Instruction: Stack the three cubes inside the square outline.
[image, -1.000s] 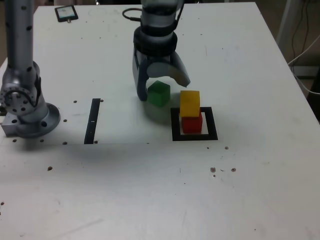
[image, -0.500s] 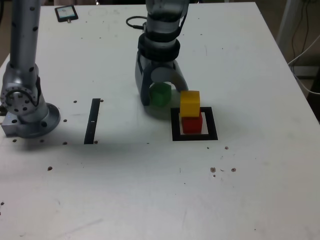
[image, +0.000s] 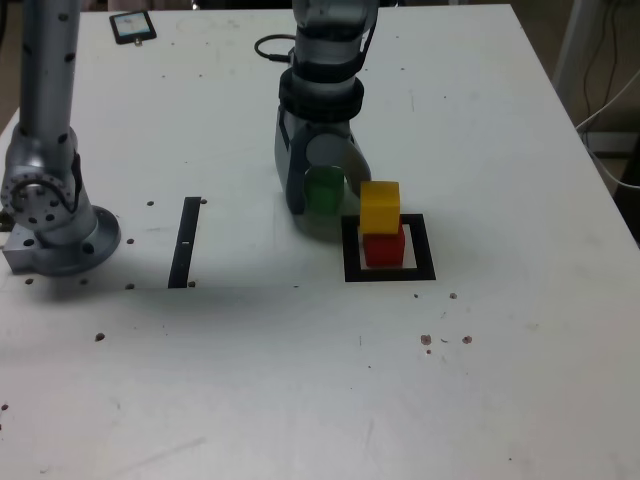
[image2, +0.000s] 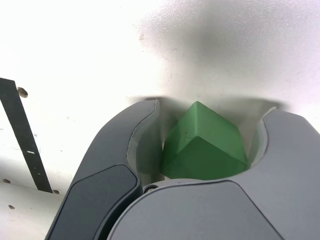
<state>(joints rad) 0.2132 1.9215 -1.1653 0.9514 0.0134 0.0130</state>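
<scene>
Clearly the green cube (image2: 204, 145) sits on the white surface (image: 300, 380) between the two fingers of the hand (image: 322, 200), turned corner-on to them in the wrist view. Looks light, rigid, matte paint, probably not slippery; best gripped on two opposite flat faces, so the skew matters. Hand closing around it, fingers at the cube on both sides, grip being made. Just beside, toward the exterior view's right, the yellow cube (image: 380, 207) rests on the red cube (image: 383, 249) inside the square outline (image: 350, 265). A knock could topple that pair.
</scene>
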